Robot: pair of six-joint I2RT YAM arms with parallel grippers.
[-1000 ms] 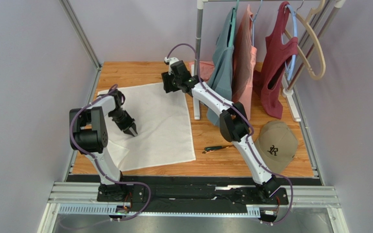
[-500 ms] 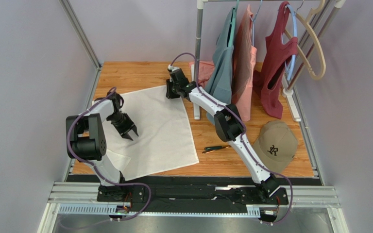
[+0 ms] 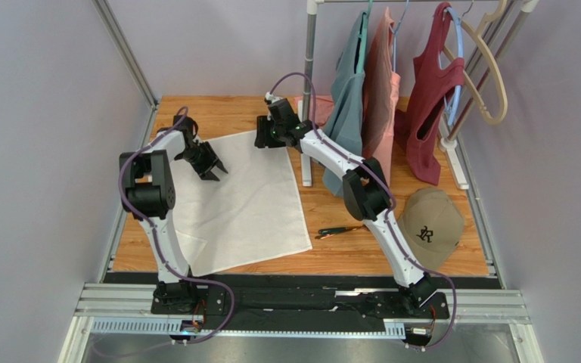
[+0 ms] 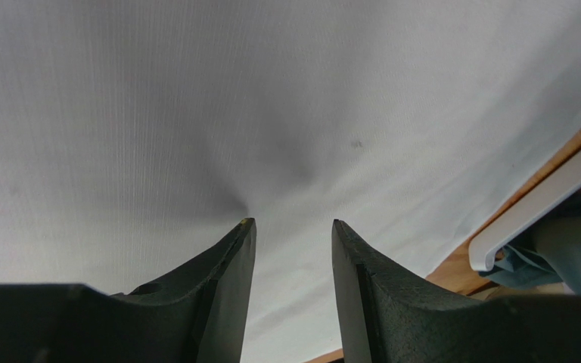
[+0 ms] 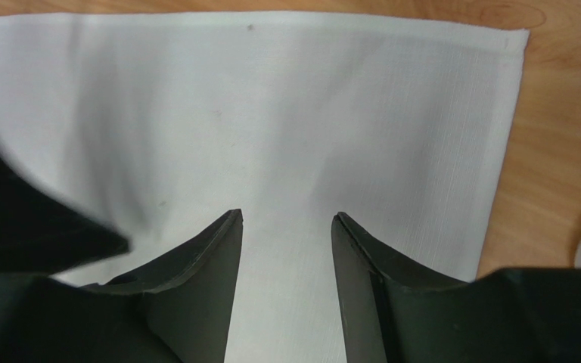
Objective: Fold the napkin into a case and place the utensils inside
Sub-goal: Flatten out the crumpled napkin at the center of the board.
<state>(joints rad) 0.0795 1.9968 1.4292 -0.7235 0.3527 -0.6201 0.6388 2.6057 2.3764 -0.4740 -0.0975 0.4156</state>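
Observation:
The white napkin (image 3: 244,200) lies spread flat on the wooden table (image 3: 331,208), with a small fold at its near left corner. My left gripper (image 3: 215,170) is open and empty over the napkin's far left part; the cloth (image 4: 286,98) fills its wrist view. My right gripper (image 3: 262,141) is open and empty at the napkin's far right corner; the napkin (image 5: 293,106) lies under its fingers. The utensils (image 3: 339,231), dark-handled, lie on the wood right of the napkin.
A clothes rack (image 3: 309,83) with hanging garments (image 3: 380,91) stands at the back right, its white foot (image 3: 306,170) beside the napkin. A tan cap (image 3: 430,227) lies at the right. A pink cloth (image 3: 318,110) lies behind the right gripper.
My left gripper has moved from the napkin's middle left toward its far left part. My right gripper has shifted slightly at the far right corner. The napkin has skewed a little.

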